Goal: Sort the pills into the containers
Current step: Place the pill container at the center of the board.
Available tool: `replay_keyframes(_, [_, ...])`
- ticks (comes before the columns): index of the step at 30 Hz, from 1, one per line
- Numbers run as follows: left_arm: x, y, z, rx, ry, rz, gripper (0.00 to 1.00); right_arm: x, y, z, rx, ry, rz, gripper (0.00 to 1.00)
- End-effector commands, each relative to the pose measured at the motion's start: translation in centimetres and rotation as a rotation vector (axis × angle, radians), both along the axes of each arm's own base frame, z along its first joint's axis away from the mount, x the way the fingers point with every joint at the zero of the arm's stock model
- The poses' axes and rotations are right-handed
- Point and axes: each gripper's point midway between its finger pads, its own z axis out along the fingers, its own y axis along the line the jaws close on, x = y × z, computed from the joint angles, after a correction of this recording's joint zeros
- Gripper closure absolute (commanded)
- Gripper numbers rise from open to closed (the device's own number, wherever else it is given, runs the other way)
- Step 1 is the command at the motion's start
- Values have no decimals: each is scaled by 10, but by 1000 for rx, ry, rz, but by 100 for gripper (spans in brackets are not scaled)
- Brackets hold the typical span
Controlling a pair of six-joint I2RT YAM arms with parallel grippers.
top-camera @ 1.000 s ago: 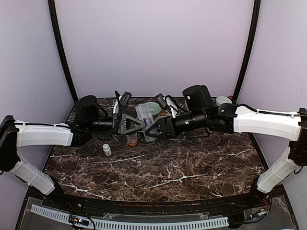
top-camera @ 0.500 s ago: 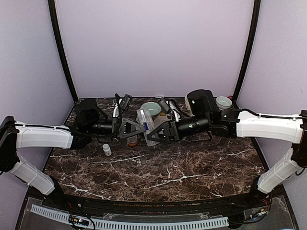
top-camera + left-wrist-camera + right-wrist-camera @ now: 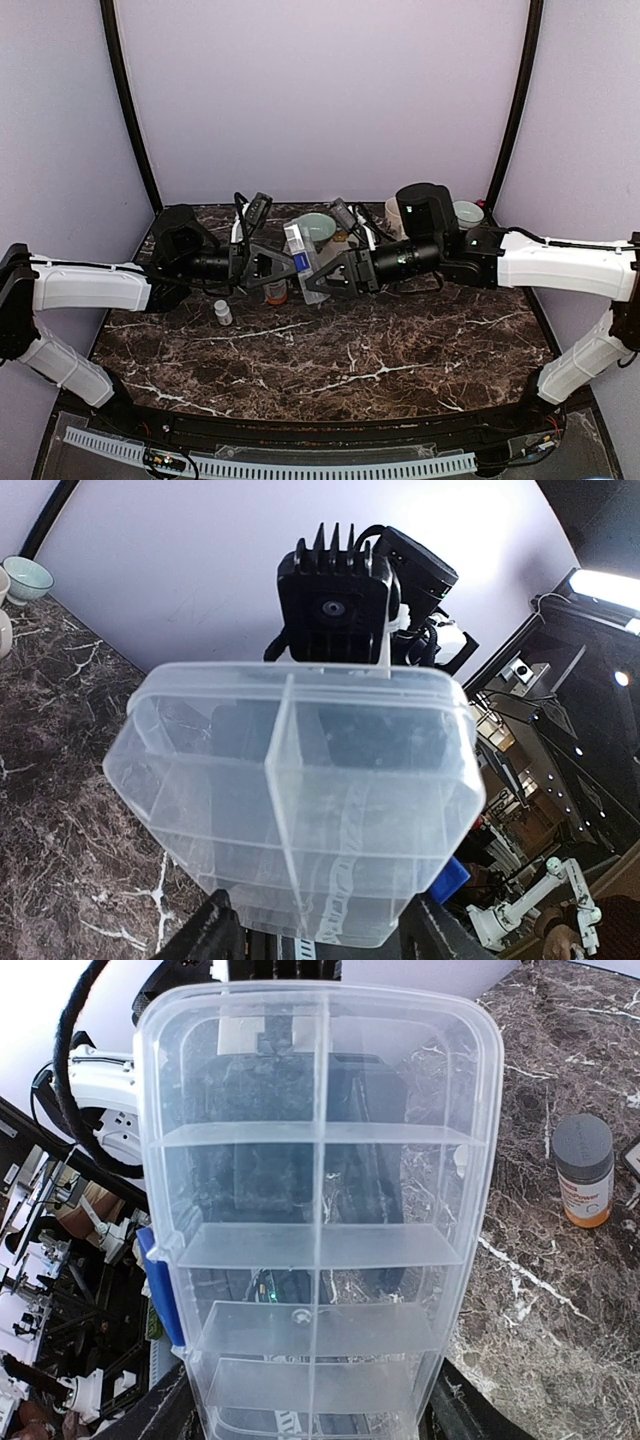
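Note:
The clear pill box (image 3: 303,262) hangs in the air over the back of the table, held between both grippers. In the right wrist view its two rows of square containers (image 3: 320,1210) show, with a blue latch (image 3: 160,1285) on one side. My right gripper (image 3: 310,1410) is shut on the box's near end. My left gripper (image 3: 325,925) has its fingers (image 3: 212,932) on either side of the box's (image 3: 300,800) other end; I cannot tell if they press on it. One small round speck (image 3: 298,1315) sits in a compartment, perhaps a pill.
An orange grey-capped bottle (image 3: 275,292) stands on the table just under the box, also in the right wrist view (image 3: 583,1170). A tiny white bottle (image 3: 222,313) stands nearer the front left. A teal bowl (image 3: 318,226) and a small cup (image 3: 465,211) sit at the back.
The left gripper's jaws have narrowed around the box's end. The right arm has shifted slightly right, and the box has tipped a little between the grippers.

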Motion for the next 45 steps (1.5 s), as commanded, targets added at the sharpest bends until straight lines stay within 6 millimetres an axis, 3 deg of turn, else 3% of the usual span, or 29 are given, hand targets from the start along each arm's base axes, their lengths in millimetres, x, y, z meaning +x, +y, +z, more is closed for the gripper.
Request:
replay_keyframes(1, [-4, -2, 25, -77, -78, -19, 43, -27, 15, 6, 17, -9, 102, 67])
replay_keyframes(9, [-3, -4, 28, -84, -71, -28, 41, -27, 22, -8, -34, -13, 97, 65])
replay_keyframes(10, [-3, -5, 27, -84, -69, -28, 41, -26, 25, 3, -14, -27, 99, 65])
replay_keyframes(13, [-2, -6, 25, -78, -65, -26, 44, -27, 28, 5, -10, -29, 103, 65])
replay_keyframes(15, [-2, -7, 22, -73, -68, -27, 57, -28, 28, 7, -5, -28, 108, 64])
replay_keyframes(17, [-1, -7, 20, -68, -74, -18, 84, -30, 27, 9, 5, -24, 116, 63])
replay_keyframes(18, [0, -7, 19, -68, -77, -8, 92, -31, 27, 10, 10, -20, 121, 63])
replay_keyframes(19, [0, -6, 18, -69, -82, -1, 94, -32, 26, 12, 19, -19, 123, 62])
replay_keyframes(22, [-1, -4, 19, -75, -96, 3, 94, -34, 24, 20, 47, -10, 126, 58])
replay_keyframes(27, [0, -4, 18, -68, -93, 12, 92, -35, 18, 13, 49, 13, 125, 56])
replay_keyframes(32, [6, -2, 11, -30, -71, 55, 81, -29, 10, 6, 8, 4, 95, 56])
replay_keyframes(37, [19, 11, -4, 69, -74, 209, 68, -10, -15, -31, -164, -8, 5, 55])
replay_keyframes(45, [30, 33, -22, 147, -64, 371, 65, 14, -46, -119, -462, 35, -72, 55])
